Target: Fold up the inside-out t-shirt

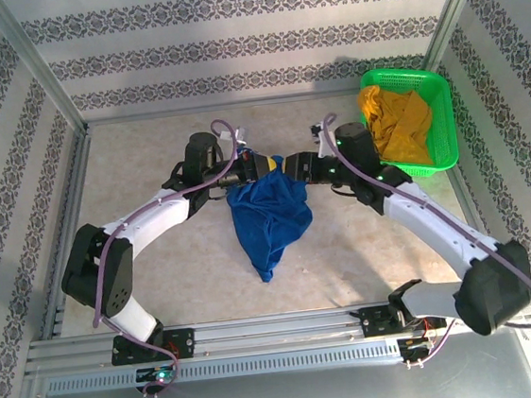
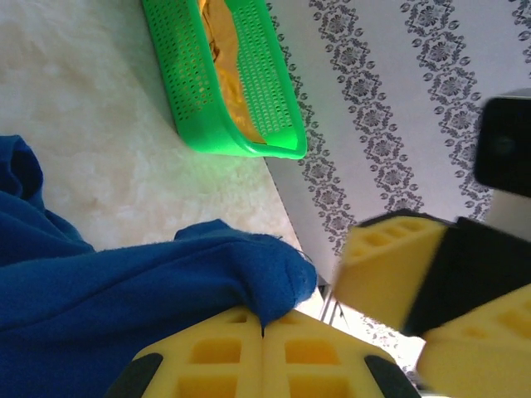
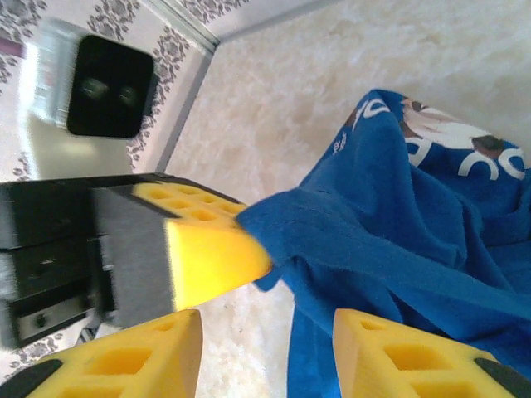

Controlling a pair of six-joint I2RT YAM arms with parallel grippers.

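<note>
Inside-out t-shirt [image 1: 268, 220] pinched in my left claw [image 2: 263, 332] over the middle of the tabletop [image 1: 149, 173].
My left claw's fingers were pressed together on the shirt's upper edge, and the blue cloth bunched below it. My right claw [image 3: 265, 332] stood spread just beside that edge, gripping nothing. The green basket [image 1: 431, 105], holding a mustard garment [image 1: 398, 123], sat at the far right.

Overhead view looking down, wrist views close, facing each other (sharing t-shirt [image 1: 269, 216])
</note>
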